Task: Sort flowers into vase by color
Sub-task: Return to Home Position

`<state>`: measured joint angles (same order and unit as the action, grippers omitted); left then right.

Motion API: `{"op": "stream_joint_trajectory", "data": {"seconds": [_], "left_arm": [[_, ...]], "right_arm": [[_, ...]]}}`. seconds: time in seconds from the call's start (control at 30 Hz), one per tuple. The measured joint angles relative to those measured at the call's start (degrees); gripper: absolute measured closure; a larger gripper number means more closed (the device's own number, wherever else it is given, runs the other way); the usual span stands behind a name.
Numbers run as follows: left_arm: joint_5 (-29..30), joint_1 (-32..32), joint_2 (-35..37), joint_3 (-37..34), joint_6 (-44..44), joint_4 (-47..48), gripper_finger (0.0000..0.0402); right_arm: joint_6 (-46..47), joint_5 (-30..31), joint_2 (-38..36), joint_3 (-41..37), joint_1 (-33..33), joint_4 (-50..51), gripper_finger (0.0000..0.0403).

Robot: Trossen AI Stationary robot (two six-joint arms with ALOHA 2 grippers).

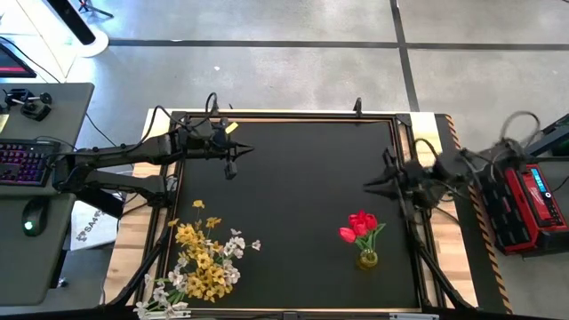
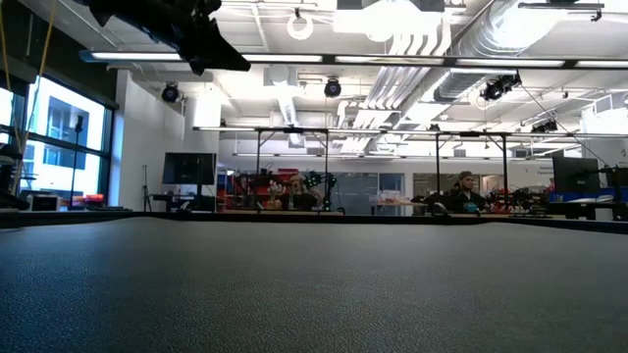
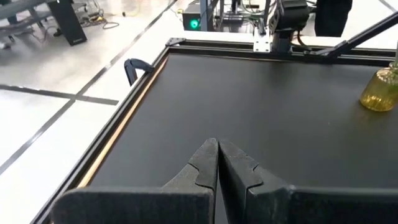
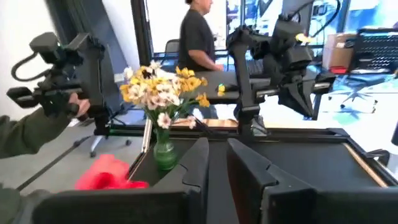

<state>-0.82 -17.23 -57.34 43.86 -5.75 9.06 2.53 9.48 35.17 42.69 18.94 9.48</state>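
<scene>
Red tulips [image 1: 360, 227] stand in a small yellow glass vase [image 1: 367, 260] at the table's near right; the vase also shows in the left wrist view [image 3: 379, 92]. Yellow and white flowers [image 1: 206, 260] are bunched at the near left and stand in a green glass vase [image 4: 163, 154]. My left gripper [image 1: 230, 169] hangs shut over the far left of the black mat [image 1: 302, 187], touching nothing. My right gripper [image 1: 368, 185] hovers near the right edge, above and beyond the tulips. A narrow gap shows between its fingers [image 4: 217, 155], with nothing in it.
A raised frame [image 3: 127, 112] with a clamp [image 3: 134, 67] borders the mat. A red tool case [image 1: 529, 200] sits beyond the right edge and a desk with a keyboard [image 1: 22, 164] beyond the left. People [image 4: 199, 37] are behind the table, and a sleeve [image 4: 25, 137] shows nearby.
</scene>
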Motion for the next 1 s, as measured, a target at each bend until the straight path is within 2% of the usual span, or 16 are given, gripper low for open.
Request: {"op": "stream_joint_trajectory", "data": {"seconds": [0.1, 0.17, 0.3, 0.5, 0.63, 0.77, 0.87, 1.0], "left_arm": [[0.00, 0.00, 0.00, 0.00, -1.10, -0.32, 0.0401], [-0.04, -0.15, 0.00, 0.00, -1.91, -0.33, 0.0401], [-3.11, -2.75, 1.07, 0.00, -2.34, -0.23, 0.0402], [-13.73, -7.88, 4.88, 0.00, -2.39, 0.11, 0.0402], [-17.31, -8.74, 7.10, 0.00, -2.39, 0.19, 0.0402], [-17.75, -8.27, 8.81, -0.38, -2.00, 0.16, 0.0402], [-17.52, -7.17, 10.78, -4.91, -0.20, -5.13, 0.0402], [-14.39, -5.16, 15.00, -13.38, 3.71, -12.64, 0.0402]], "right_arm": [[-0.55, -13.68, 1.24, -1.02, -10.90, -0.96, 0.0370], [-1.73, -19.70, 1.62, -1.55, -16.64, -0.94, 0.0373], [-5.17, -26.90, 0.70, -3.88, -25.50, -1.43, 0.0379], [-3.27, -38.47, -1.21, -12.40, -32.33, -8.38, 0.0388], [-1.85, -40.60, -2.93, -18.55, -34.07, -16.50, 0.0393], [0.67, -40.92, -4.63, -24.24, -34.57, -24.79, 0.0399], [3.02, -41.49, -5.64, -27.72, -34.60, -29.05, 0.0402], [6.23, -41.60, -7.33, -30.59, -34.57, -31.59, 0.0403]]}}
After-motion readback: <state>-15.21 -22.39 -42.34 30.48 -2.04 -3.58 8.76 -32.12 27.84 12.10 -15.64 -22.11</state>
